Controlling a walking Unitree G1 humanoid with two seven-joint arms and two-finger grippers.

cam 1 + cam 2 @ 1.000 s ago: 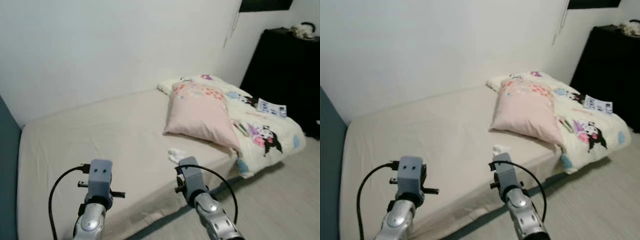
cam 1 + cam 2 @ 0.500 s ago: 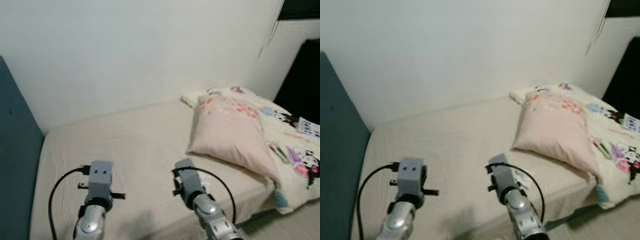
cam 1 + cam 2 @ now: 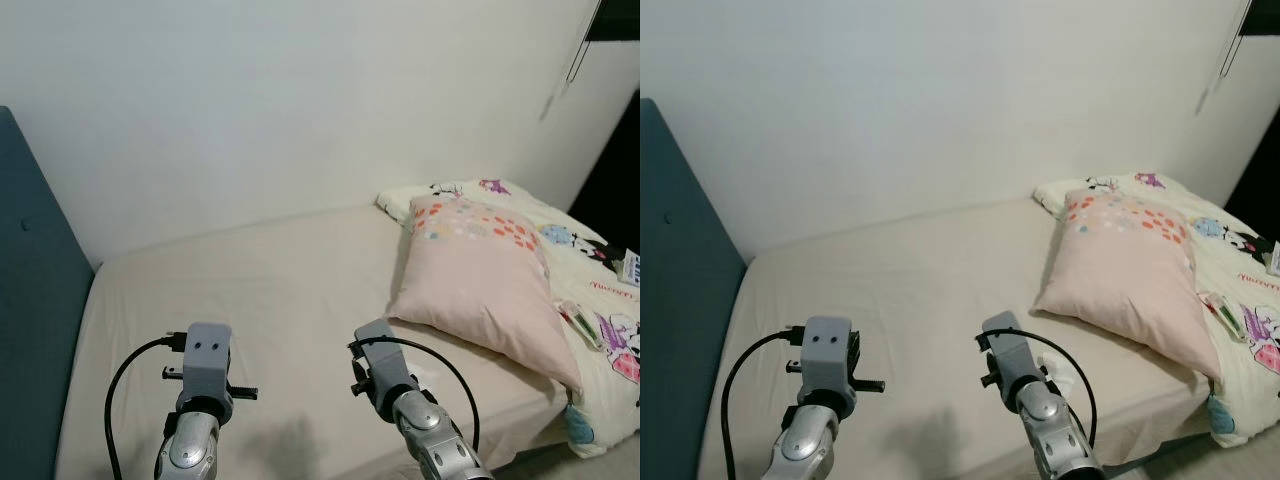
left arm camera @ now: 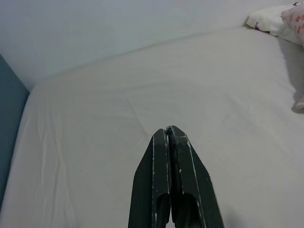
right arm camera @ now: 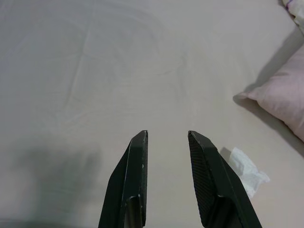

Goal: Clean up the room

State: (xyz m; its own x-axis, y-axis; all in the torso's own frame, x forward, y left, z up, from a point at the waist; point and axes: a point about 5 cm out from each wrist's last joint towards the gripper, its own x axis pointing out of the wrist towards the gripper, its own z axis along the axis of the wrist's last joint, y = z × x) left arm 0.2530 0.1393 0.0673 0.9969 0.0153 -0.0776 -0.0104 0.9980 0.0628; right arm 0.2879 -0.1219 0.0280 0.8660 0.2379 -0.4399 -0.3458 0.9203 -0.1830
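Observation:
A wide bed with a bare beige sheet (image 3: pixel 260 290) lies before me. A pink pillow (image 3: pixel 480 270) with coloured dots rests on its right part, partly over a cream cartoon-print blanket (image 3: pixel 605 340). A crumpled white tissue (image 5: pixel 247 170) lies on the sheet just in front of the pillow, beside my right gripper (image 5: pixel 167 136), which hovers open and empty over the sheet. My left gripper (image 4: pixel 167 129) is shut with nothing in it, held above the middle of the sheet. Both silver arms (image 3: pixel 195 440) reach forward from the near edge of the bed.
A blue padded headboard (image 3: pixel 35 320) stands along the bed's left end. A white wall (image 3: pixel 300 110) runs behind the bed. A small flat packet (image 3: pixel 582 323) lies on the blanket. A dark cabinet edge (image 3: pixel 625 190) and a hanging cord (image 3: pixel 575 60) show at far right.
The camera has swung left and come nearer the bed: more of the headboard came into view and the dark cabinet and floor slid out to the right. Both arms keep the same pose.

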